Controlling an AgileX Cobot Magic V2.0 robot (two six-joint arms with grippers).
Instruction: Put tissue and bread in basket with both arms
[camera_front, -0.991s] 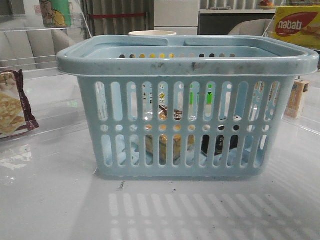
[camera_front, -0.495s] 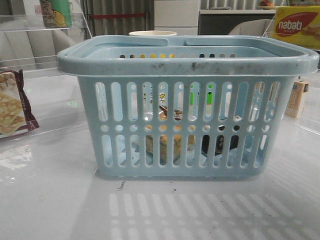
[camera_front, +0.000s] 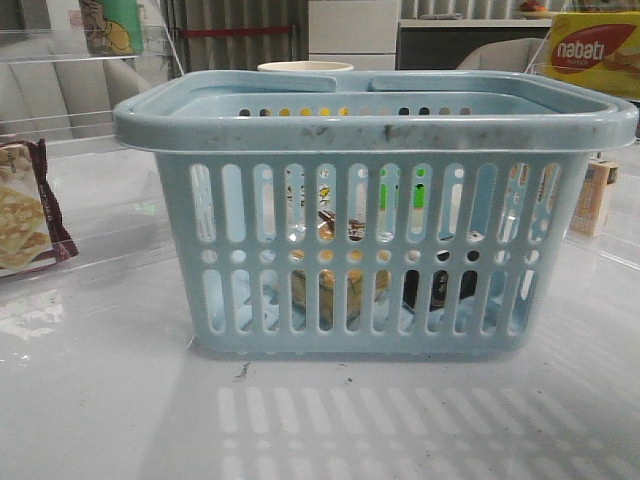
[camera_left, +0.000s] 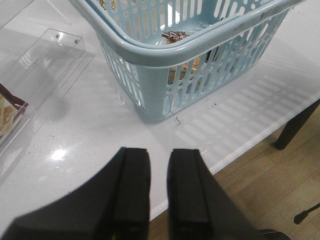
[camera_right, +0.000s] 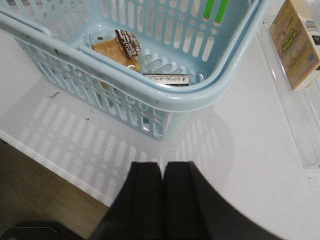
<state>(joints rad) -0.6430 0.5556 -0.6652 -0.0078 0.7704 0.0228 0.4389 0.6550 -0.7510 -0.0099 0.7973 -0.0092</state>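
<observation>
Plastic slats and round holes pattern the pale blue basket (camera_front: 372, 250), a rectangular tub with a dark-scuffed rim, standing on the glossy white counter (camera_front: 100, 400). Inside on its floor lies the bread (camera_right: 116, 52), golden-brown in crinkled clear wrap with a brown printed top, and just beside it the tissue (camera_right: 165, 79), a low dark pack. Both arms hang off the counter's edge: left gripper (camera_left: 159, 192) with flat black fingers nearly together and empty, right gripper (camera_right: 162, 195) clenched on nothing.
</observation>
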